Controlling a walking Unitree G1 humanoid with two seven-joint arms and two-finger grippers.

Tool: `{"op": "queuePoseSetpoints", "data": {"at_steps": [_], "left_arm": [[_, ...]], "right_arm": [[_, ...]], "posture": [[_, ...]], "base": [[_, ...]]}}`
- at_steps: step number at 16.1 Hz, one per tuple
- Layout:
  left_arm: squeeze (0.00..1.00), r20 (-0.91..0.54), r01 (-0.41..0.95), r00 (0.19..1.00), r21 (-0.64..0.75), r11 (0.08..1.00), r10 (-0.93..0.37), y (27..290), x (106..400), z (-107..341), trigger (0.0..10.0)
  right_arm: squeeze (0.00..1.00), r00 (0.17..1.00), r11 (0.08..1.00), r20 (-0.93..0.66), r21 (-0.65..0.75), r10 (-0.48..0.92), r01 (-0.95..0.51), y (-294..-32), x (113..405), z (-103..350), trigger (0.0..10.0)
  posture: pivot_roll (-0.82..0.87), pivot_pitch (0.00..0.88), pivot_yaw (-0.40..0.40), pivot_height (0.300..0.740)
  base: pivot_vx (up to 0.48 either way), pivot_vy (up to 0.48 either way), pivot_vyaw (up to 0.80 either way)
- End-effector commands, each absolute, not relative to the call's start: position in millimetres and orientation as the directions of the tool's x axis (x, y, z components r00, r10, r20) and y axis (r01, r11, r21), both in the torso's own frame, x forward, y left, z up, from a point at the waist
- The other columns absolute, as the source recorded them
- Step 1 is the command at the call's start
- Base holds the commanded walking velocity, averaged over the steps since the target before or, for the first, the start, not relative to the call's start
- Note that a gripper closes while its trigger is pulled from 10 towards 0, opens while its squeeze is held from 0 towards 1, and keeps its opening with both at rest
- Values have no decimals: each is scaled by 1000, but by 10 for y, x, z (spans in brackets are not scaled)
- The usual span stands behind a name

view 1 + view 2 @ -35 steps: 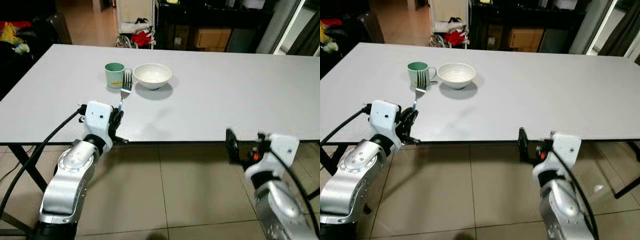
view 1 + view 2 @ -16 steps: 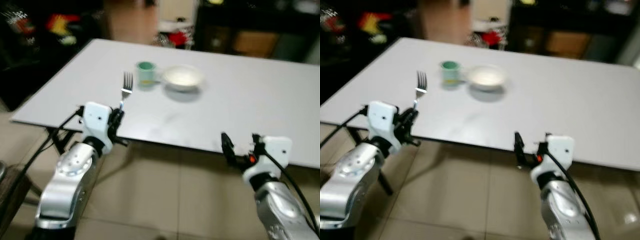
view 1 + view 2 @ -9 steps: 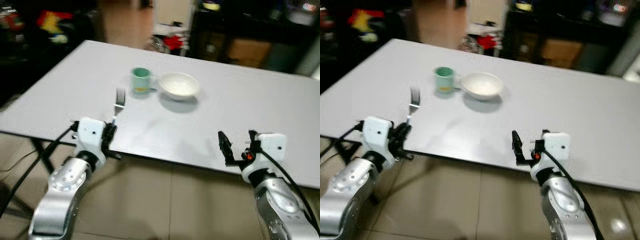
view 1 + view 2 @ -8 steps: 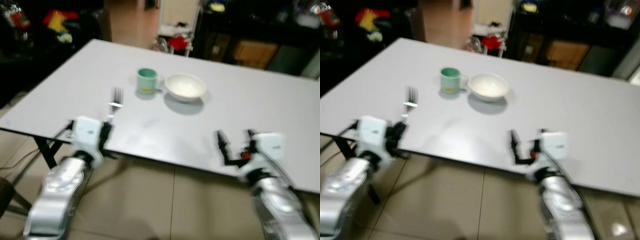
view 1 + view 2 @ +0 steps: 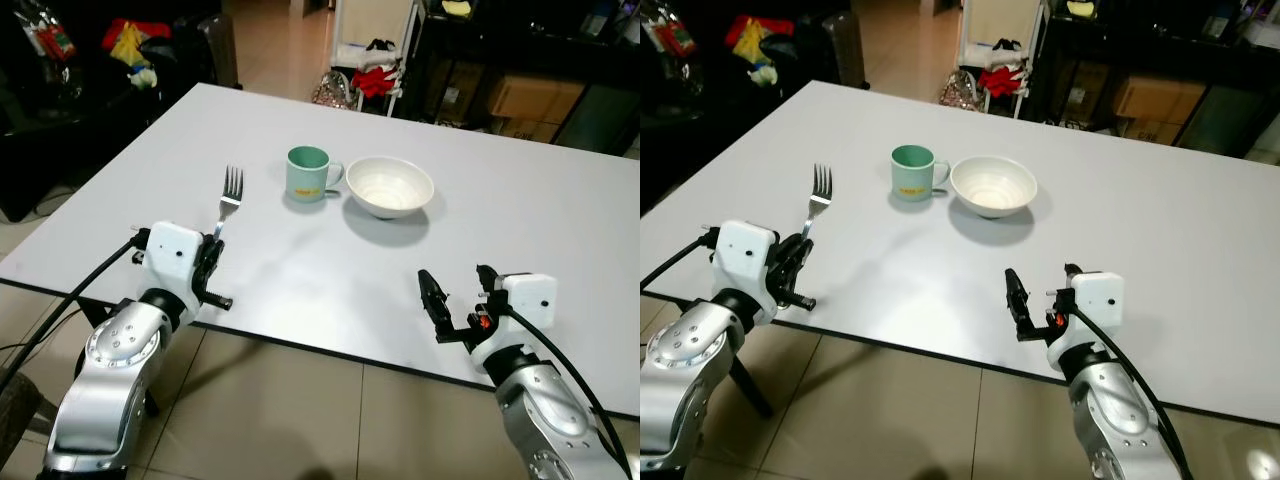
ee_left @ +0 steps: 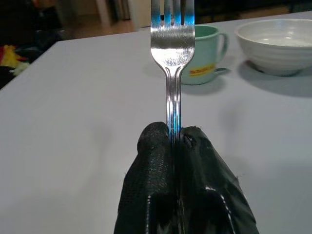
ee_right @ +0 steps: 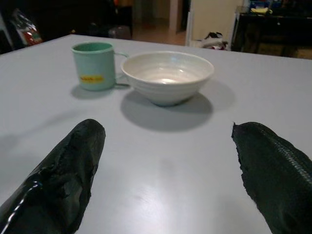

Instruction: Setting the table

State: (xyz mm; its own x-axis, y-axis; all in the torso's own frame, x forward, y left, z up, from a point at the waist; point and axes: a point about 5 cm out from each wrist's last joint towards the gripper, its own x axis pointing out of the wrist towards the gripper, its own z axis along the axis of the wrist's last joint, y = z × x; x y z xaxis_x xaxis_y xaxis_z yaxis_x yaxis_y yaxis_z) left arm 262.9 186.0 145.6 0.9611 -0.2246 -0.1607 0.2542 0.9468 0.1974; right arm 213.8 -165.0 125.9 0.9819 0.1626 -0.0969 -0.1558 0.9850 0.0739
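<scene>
My left gripper point(image 5: 213, 252) is shut on the handle of a steel fork point(image 5: 229, 194), holding it tines-up above the table's near left part. The left wrist view shows the black fingers point(image 6: 156, 161) pinched around the fork point(image 6: 172, 44). A green mug point(image 5: 306, 173) and a white bowl point(image 5: 390, 186) stand side by side on the white table point(image 5: 520, 230), beyond the fork. My right gripper point(image 5: 455, 305) hovers open over the near edge, with nothing between its fingers point(image 7: 73, 156), facing the bowl point(image 7: 167, 76) and mug point(image 7: 94, 65).
Tiled floor lies below the table's near edge. Dark shelves with boxes point(image 5: 525, 95) stand behind the table. A white rack with red cloth point(image 5: 375, 75) is at the back. Bags and colourful items point(image 5: 125, 45) sit at the far left.
The camera has steadied and come closer to the table, so mug and bowl look nearer. The left gripper still holds the fork upright. The right gripper now sits over the table edge.
</scene>
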Motion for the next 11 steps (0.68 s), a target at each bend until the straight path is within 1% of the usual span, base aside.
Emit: {"op": "queuePoseSetpoints", "data": {"at_steps": [1,3,6,8,11], "left_arm": [[0,-143,294,952,194,936,-270,1763,2647,1485,10000],[0,-146,309,948,191,932,-285,1719,2682,1462,10000],[0,-180,329,938,205,922,-295,1698,2722,1403,10000],[0,-211,358,925,206,911,-316,1665,2821,1336,10000],[0,-253,379,909,169,910,-331,1625,2987,1278,10000]], "right_arm": [[0,984,987,-98,64,150,-145,-1710,2114,1277,10000],[0,977,984,-116,37,180,-177,-1718,2122,1288,10000],[0,969,976,-119,43,219,-215,-1717,2131,1316,10000],[0,953,961,-122,39,278,-275,-1711,2161,1346,10000],[0,944,953,-127,25,304,-303,-1720,2199,1364,10000]], "posture": [[-112,0,-34,740],[-120,0,-31,740],[-121,0,-31,740],[-122,0,-31,740],[-121,0,-36,740]], "base": [[0,0,0],[0,0,0],[0,0,0],[0,0,0],[0,0,0]]}}
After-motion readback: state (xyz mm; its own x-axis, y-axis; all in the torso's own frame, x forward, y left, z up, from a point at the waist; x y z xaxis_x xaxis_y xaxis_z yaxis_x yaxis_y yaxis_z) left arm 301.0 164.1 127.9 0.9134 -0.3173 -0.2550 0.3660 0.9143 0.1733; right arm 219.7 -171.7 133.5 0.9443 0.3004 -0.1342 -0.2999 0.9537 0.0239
